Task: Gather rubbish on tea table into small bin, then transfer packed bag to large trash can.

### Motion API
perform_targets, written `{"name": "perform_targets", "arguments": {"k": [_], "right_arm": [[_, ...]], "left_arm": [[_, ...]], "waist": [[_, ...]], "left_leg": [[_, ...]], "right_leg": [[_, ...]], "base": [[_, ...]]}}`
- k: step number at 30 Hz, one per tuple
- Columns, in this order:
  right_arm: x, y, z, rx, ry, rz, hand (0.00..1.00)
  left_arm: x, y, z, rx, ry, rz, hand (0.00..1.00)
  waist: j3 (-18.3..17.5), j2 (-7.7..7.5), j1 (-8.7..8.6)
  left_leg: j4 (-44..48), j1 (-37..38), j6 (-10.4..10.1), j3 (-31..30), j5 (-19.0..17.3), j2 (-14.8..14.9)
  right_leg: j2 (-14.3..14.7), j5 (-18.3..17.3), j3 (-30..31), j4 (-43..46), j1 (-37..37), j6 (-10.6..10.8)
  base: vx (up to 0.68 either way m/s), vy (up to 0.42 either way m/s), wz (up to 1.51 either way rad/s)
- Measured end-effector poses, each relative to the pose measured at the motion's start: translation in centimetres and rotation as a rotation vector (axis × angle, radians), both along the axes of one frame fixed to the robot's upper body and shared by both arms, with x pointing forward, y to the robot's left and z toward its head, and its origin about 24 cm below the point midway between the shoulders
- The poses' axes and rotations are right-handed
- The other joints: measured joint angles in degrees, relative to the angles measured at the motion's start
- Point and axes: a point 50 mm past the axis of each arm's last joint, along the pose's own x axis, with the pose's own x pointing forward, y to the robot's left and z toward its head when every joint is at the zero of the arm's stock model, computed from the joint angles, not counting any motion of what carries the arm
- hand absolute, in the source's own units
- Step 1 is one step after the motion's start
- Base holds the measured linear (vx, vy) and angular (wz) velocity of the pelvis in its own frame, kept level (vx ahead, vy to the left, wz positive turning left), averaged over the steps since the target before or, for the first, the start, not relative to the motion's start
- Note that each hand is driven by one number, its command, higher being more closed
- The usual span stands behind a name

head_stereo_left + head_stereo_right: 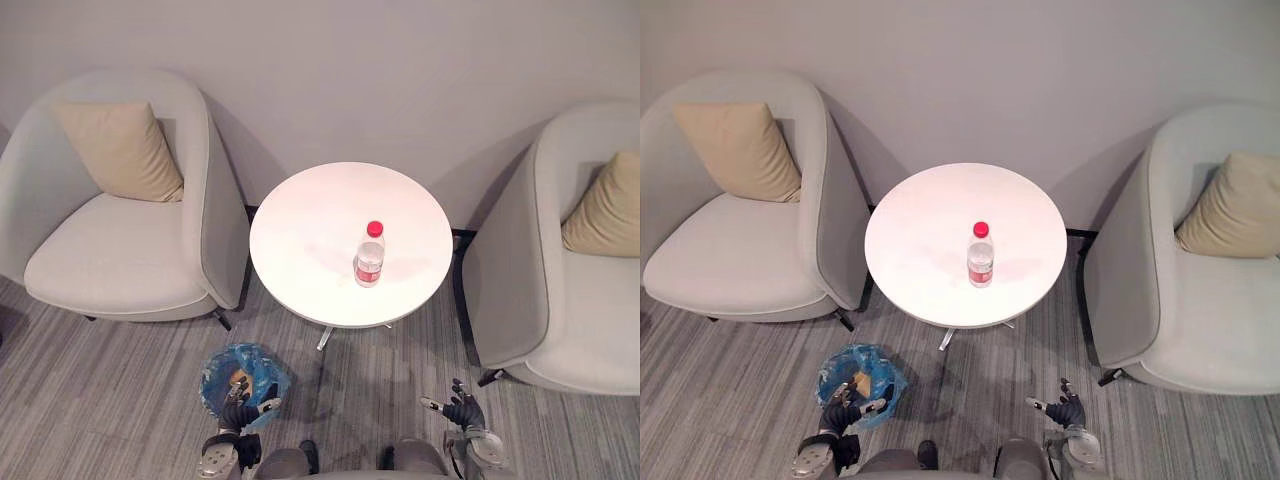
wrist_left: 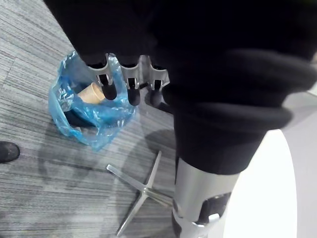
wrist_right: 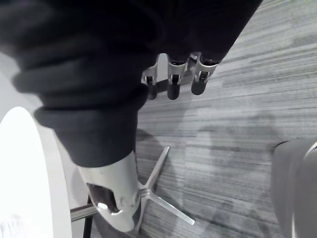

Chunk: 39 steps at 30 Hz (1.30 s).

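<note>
On table (image 1: 300,215) bottle (image 1: 369,256) stands upright; our left hand (image 1: 237,408) and right hand (image 1: 462,410) hang low, fingers spread, empty; we fear clumsy reach topples bottle, rolls it off edge.

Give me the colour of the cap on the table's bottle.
Red. The cap shows best in the left eye view.

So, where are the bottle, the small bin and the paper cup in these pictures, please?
bottle (image 1: 369,262): left eye view, on its clear body under the red cap.
bin (image 1: 215,372): left eye view, on the blue bag at its rim.
paper cup (image 2: 91,92): left wrist view, on its brown side inside the bin.
</note>
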Motion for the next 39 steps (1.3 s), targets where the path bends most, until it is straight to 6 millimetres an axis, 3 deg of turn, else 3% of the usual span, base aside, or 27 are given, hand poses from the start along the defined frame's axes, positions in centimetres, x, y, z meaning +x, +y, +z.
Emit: {"name": "perform_targets", "arguments": {"k": [1,2,6,17,25,31,39], "right_arm": [[-0.1,0.0,0.0,0.001,-0.002,-0.001,0.00],[0.0,-0.5,0.1,-0.015,-0.001,-0.002,0.00],[1.0,-1.4,1.3,-0.050,-0.065,-0.002,0.00],[2.3,-1.1,3.8,-0.114,-0.202,0.047,0.00],[4.7,-0.3,6.7,-0.137,-0.367,0.083,0.00],[7.7,1.2,9.8,-0.168,-0.532,0.182,0.00],[9.0,1.6,10.9,-0.180,-0.578,0.219,0.00]], "left_arm": [[0.0,0.5,0.1,0.015,0.000,-0.001,0.00],[-0.1,-0.2,-0.3,-0.010,0.019,0.011,0.00],[-0.5,-1.4,-0.6,-0.051,0.028,0.021,0.00],[-0.3,-1.3,-0.5,-0.045,0.021,0.010,0.00],[-0.3,-1.2,-0.4,-0.021,0.021,-0.034,0.00],[0.0,-1.6,-0.2,-0.027,0.001,-0.067,0.00],[-0.4,-1.5,-0.3,-0.028,0.009,-0.066,0.00]], "waist": [[-0.2,-1.40,0.03],[-0.1,0.10,0.24],[-1.3,2.11,-0.12],[-2.2,1.00,1.22],[-2.9,0.76,1.44],[-3.1,0.67,1.62],[-3.1,0.50,3.06]], "left_leg": [[0.0,0.4,-0.9,-0.5,-0.5,-1.1],[-0.3,1.3,-2.2,-1.2,-1.4,0.0],[-2.3,0.9,-3.8,-2.2,-1.1,3.2],[-4.4,2.0,-4.5,-4.5,-0.6,3.3],[-5.1,2.3,-4.4,-6.0,-0.6,2.9],[-5.7,1.5,-4.4,-7.2,0.2,2.7],[-7.2,0.3,-4.5,-10.0,2.0,2.4]], "right_leg": [[-0.8,6.5,1.2,-2.2,-0.3,-0.3],[-0.1,5.2,0.5,-0.8,0.2,-1.1],[3.3,6.6,-1.9,-7.8,3.3,-3.1],[4.1,8.7,-4.6,-14.5,8.1,-2.8],[4.0,9.3,-6.0,-17.2,9.9,-2.7],[3.9,10.4,-7.4,-19.3,10.6,-2.8],[3.8,11.1,-10.2,-20.7,10.8,-3.0]], "base": [[0.24,-0.231,0.47],[0.17,-0.169,0.26],[0.10,-0.163,0.14],[0.02,-0.007,0.13],[0.02,0.017,0.10],[-0.02,0.006,0.11],[-0.05,-0.004,0.18]]}}
